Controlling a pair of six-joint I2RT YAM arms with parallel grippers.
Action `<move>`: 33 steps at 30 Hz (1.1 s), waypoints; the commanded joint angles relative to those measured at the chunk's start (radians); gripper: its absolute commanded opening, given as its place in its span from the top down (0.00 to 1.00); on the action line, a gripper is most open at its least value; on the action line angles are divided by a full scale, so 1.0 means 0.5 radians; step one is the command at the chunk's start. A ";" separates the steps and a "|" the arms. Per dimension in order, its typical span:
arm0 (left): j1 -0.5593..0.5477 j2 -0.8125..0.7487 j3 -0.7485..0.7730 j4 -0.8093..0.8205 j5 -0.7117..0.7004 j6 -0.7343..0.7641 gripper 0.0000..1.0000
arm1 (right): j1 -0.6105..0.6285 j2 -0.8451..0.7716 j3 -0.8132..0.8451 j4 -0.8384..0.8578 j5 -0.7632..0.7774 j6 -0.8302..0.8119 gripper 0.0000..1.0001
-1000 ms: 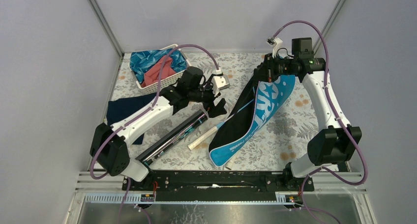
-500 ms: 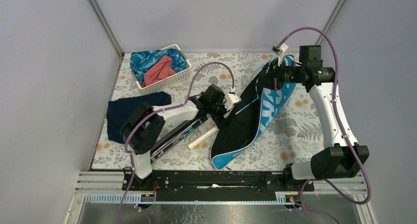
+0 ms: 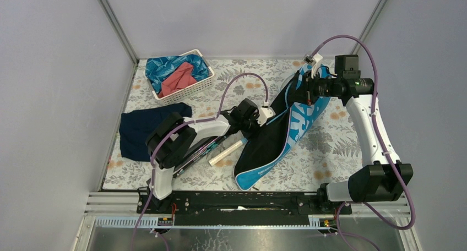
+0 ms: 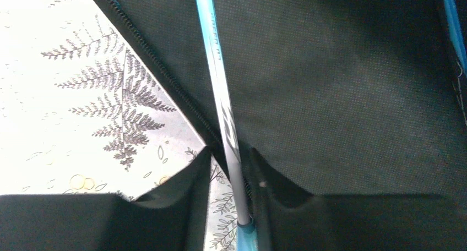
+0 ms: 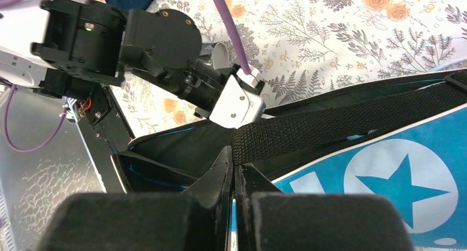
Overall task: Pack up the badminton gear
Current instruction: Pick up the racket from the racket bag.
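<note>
The blue bag (image 3: 297,124) lettered "SPORT" lies slanted on the table, its mouth held open. My right gripper (image 3: 309,91) (image 5: 234,168) is shut on its upper edge, by the black webbing strap (image 5: 341,124). A racket's white handle (image 3: 226,152) sticks out of the bag, and its thin shaft (image 4: 217,86) runs into the black lining (image 4: 341,97). My left gripper (image 3: 258,121) (image 4: 231,152) has its jaws drawn in round that shaft, close to the blue cone above the handle. The long black tube (image 3: 193,154) lies partly under my left arm.
A white basket (image 3: 205,85) with blue and red cloths stands at the back left. A navy cloth (image 3: 137,130) lies left of my left arm. The flowered table (image 4: 66,124) ends at the black rail (image 3: 237,198) by the arm bases.
My left gripper has come down at the bag's mouth and its jaws have closed in on the racket shaft. My right gripper still holds up the bag's edge.
</note>
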 commanded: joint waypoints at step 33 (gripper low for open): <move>0.892 -1.126 -0.063 -1.338 -0.001 0.841 1.00 | -0.261 0.134 0.288 0.022 0.314 0.128 1.00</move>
